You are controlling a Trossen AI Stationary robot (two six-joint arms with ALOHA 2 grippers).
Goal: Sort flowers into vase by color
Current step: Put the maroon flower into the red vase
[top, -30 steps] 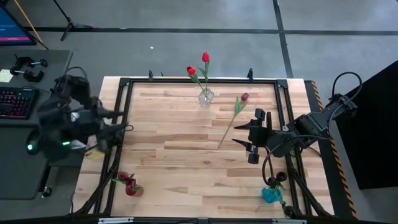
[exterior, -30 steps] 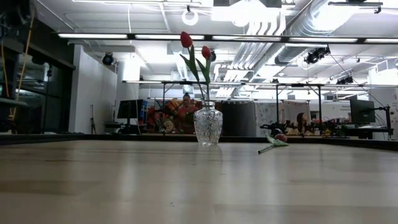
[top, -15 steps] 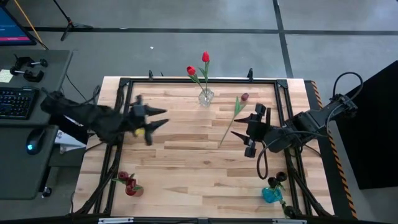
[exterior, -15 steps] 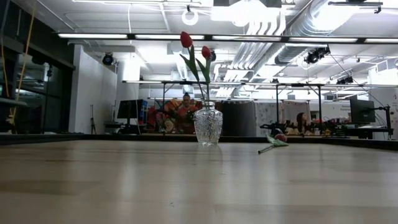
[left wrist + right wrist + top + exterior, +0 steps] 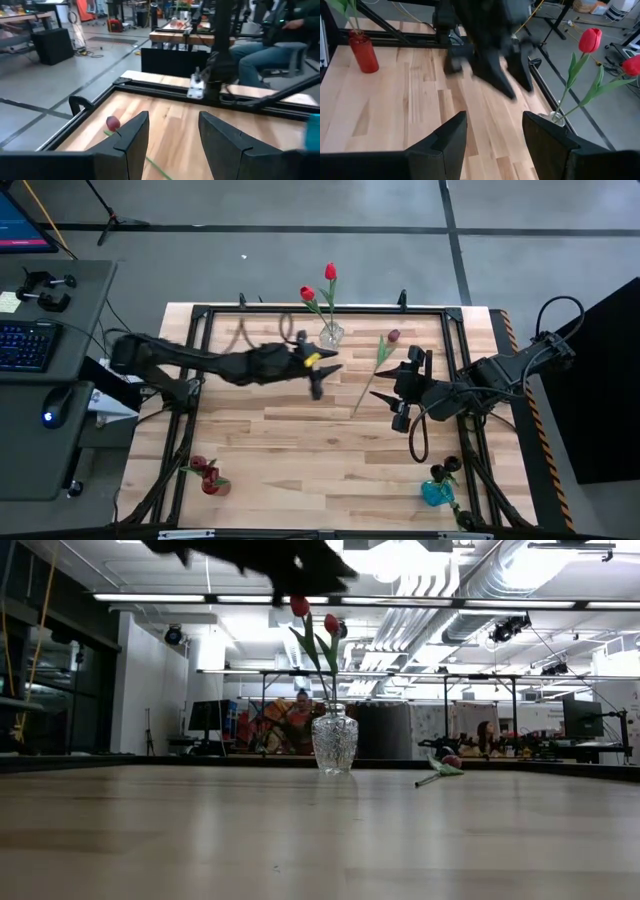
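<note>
A clear glass vase (image 5: 331, 335) near the far edge holds two red flowers (image 5: 329, 273). A loose flower (image 5: 372, 368) lies flat on the table to the right of the vase, its maroon head (image 5: 113, 122) toward the far edge. My left gripper (image 5: 322, 372) hangs open above the table just near-side of the glass vase, pointing toward the loose flower, with nothing between its fingers (image 5: 131, 135). My right gripper (image 5: 392, 394) is open in the air just right of the loose flower's stem. The low view shows the left gripper (image 5: 290, 560) as a dark blur above the red flowers.
A red vase (image 5: 208, 477) with flowers stands at the near left corner, and a blue vase (image 5: 437, 492) at the near right. A black frame (image 5: 200, 312) borders the table. People sit at benches in the room beyond.
My left arm has swung fast from beyond the table's left edge toward the right, coming lower, and its gripper now hangs beside the glass vase. Its fingers have stayed open. The flowers and vases have not moved.
</note>
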